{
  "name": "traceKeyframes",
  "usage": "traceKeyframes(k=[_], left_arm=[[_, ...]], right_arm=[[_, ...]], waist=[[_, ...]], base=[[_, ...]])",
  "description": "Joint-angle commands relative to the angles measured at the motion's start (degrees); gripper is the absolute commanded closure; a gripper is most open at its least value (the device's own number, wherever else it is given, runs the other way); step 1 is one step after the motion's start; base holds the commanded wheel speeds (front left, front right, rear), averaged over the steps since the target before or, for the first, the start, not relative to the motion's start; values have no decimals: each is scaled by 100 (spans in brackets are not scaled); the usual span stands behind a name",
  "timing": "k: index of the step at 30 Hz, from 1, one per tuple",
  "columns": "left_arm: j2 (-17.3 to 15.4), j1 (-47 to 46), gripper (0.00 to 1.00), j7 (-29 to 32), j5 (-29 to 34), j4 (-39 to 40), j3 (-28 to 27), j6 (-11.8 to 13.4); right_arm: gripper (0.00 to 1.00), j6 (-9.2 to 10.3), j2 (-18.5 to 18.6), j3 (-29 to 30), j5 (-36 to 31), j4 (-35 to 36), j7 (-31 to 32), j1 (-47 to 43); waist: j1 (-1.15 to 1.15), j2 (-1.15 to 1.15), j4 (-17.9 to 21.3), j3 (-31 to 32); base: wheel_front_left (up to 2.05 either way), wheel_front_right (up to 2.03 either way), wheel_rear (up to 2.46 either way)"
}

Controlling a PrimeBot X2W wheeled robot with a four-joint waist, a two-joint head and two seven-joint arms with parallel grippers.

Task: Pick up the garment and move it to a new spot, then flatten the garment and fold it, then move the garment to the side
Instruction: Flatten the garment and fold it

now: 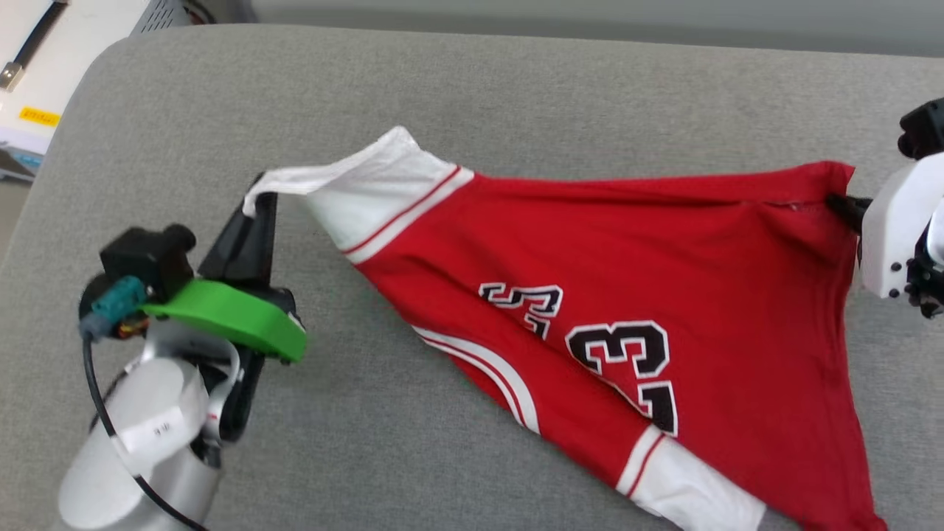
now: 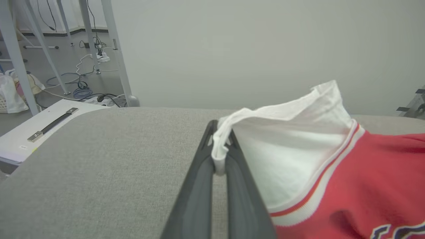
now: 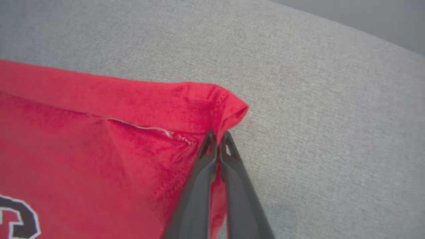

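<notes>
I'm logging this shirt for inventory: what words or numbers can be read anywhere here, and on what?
"23": black, white-outlined print on the red garment, seen sideways.
"S": the one clear letter among creased lettering beside it; the rest is unreadable.
Too small to read: the yellow label on the white box.
Blurred, unreadable: the sticker on the left forearm.

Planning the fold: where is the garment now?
In the head view the garment is stretched across the grey cushion, its white sleeve pinched by the left gripper at left and a red corner by the right gripper at right.
</notes>
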State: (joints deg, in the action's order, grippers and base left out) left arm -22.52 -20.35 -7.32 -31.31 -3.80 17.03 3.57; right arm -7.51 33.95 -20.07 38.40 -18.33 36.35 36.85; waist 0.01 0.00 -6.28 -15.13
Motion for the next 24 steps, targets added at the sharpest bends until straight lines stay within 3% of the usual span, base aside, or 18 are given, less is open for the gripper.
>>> traceKeyframes(k=[1, 13, 24], left_arm=[[-88, -312, 100, 61, 20, -64, -47, -65], [-369, -3260, 100, 555, 60, -1661, -232, -462], [-470, -6332, 100, 350, 488, -3023, -180, -681]], right_arm=[[100, 2, -52, 26, -95, -88, -119, 171], [100, 2, -455, 227, -851, -1112, -1124, 2190], [100, 2, -622, 563, -1546, -1745, -1992, 4567]], waist=[[-1, 0, 229, 206], [-1, 0, 605, 11], [-1, 0, 595, -1283]], base=[[0, 0, 0], [0, 0, 0], [0, 0, 0]])
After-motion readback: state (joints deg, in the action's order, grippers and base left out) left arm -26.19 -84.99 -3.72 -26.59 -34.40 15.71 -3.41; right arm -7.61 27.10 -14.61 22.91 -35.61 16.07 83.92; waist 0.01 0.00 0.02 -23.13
